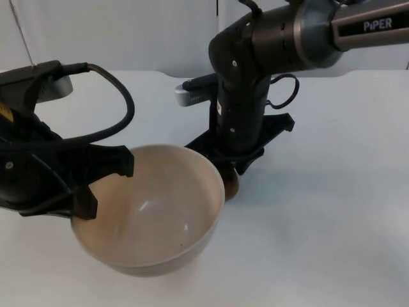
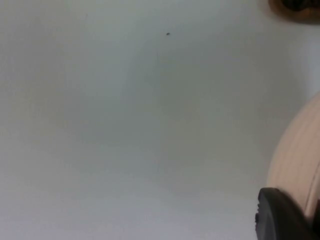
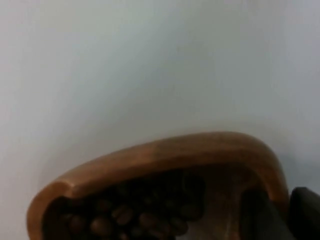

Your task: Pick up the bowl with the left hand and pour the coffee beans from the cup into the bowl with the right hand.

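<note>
Cream bowl (image 1: 153,211): round, deep, smooth and glazed; held by its left rim above the table (image 1: 332,211); its pale ribbed outer wall is seen in the left wrist view (image 2: 295,165).
Left gripper (image 1: 96,185): black, clamped on the bowl's rim, 1 fingertip (image 2: 280,217) seen against the wall.
Wooden cup (image 1: 231,183): brown, smooth, rounded rim; just beside the bowl's right rim, mostly hidden under the right arm; seen close in the right wrist view (image 3: 165,160).
Coffee beans (image 3: 125,212): dark, oval, glossy, heaped inside the cup.
Right gripper (image 1: 238,160): black, closed around the cup, pointing down beside the bowl.
Table: white, matt, flat.
</note>
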You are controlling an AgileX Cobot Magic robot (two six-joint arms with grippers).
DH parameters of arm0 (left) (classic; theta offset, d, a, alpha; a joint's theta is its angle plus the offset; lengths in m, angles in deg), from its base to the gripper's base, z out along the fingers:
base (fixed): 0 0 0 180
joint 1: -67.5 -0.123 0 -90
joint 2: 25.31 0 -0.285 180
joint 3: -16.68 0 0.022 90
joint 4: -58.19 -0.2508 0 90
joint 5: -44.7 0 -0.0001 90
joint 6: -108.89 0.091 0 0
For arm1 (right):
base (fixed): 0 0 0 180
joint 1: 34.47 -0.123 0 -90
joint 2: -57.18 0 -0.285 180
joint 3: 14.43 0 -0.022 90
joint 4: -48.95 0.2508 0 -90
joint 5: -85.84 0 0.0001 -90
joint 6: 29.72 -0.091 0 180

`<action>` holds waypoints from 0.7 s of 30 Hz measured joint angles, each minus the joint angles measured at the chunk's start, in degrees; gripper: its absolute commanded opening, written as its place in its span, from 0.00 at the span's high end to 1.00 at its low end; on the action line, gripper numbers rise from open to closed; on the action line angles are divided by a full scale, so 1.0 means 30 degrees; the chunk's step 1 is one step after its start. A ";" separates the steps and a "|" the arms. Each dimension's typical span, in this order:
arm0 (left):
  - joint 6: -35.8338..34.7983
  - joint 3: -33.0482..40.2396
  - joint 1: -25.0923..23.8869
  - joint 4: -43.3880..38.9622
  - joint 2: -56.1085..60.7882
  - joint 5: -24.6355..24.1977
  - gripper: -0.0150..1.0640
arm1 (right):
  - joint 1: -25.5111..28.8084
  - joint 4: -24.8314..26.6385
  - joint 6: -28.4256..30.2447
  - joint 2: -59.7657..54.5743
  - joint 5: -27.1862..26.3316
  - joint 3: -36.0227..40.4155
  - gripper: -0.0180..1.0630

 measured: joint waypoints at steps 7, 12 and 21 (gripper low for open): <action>0.0000 0.0000 0.0000 0.0000 0.0000 0.0000 0.99 | 0.0000 0.0000 0.0000 0.0000 -0.0158 0.0000 0.98; 0.0000 0.0000 0.0000 0.0000 0.0000 0.0000 0.99 | 0.0000 0.0000 0.0000 0.0000 -0.0321 0.0000 0.98; 0.0000 0.0000 0.0000 0.0000 0.0000 0.0144 0.99 | 0.0195 -0.0489 0.0569 0.1525 0.1196 0.0000 0.98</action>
